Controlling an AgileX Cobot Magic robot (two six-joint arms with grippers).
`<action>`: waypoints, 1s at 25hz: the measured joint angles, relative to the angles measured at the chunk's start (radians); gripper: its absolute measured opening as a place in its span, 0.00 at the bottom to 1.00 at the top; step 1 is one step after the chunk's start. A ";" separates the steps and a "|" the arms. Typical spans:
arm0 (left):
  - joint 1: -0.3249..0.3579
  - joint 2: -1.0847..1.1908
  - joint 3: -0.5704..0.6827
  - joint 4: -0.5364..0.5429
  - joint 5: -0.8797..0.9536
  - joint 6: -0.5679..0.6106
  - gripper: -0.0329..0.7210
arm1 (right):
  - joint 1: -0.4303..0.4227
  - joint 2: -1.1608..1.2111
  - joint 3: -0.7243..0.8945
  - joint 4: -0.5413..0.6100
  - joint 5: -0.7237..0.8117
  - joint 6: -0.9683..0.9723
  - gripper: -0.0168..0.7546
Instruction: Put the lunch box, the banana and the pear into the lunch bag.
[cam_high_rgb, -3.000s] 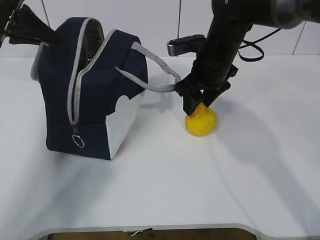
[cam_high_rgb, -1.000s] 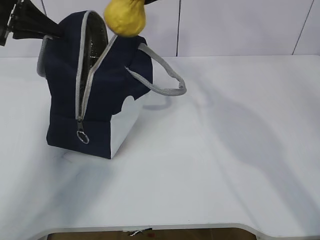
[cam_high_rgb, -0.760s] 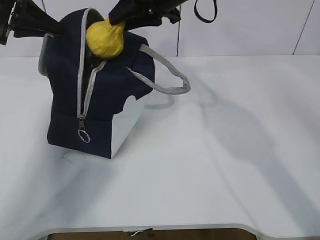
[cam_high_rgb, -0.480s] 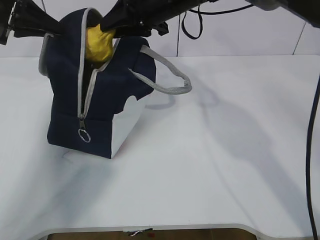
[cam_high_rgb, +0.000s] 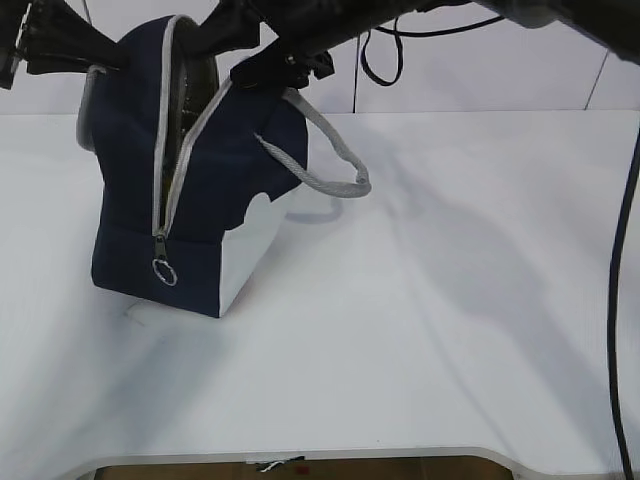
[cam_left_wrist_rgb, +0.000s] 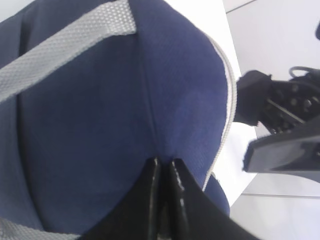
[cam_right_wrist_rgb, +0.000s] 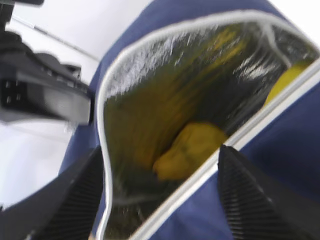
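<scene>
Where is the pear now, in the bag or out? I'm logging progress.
In: the pear lies inside the open lunch bag, below the right pincer, whose fingers are spread apart.

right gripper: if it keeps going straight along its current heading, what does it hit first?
Probably the pear. The right gripper is open over the lunch bag mouth, with the pear lying inside between its fingers against the silver lining. The view is blurred, so depth is uncertain.

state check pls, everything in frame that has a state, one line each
Dark navy fabric lunch bag: upright, zipper open, silver lining showing.
Squat yellow pear: inside the bag, released.
Left end effector: shut, pinching the bag's fabric.
Right end effector: open, empty, over the bag's opening.
Grey woven handle: hanging loose.
</scene>
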 joint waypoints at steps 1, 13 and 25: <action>0.000 0.000 0.000 0.000 0.000 0.000 0.05 | -0.003 -0.007 0.000 -0.018 0.021 0.000 0.76; 0.000 0.000 0.000 0.004 0.000 0.000 0.05 | -0.015 -0.070 -0.002 -0.475 0.094 0.236 0.76; 0.000 0.000 0.000 0.021 0.000 0.000 0.05 | 0.009 -0.013 -0.002 -0.562 0.045 0.294 0.77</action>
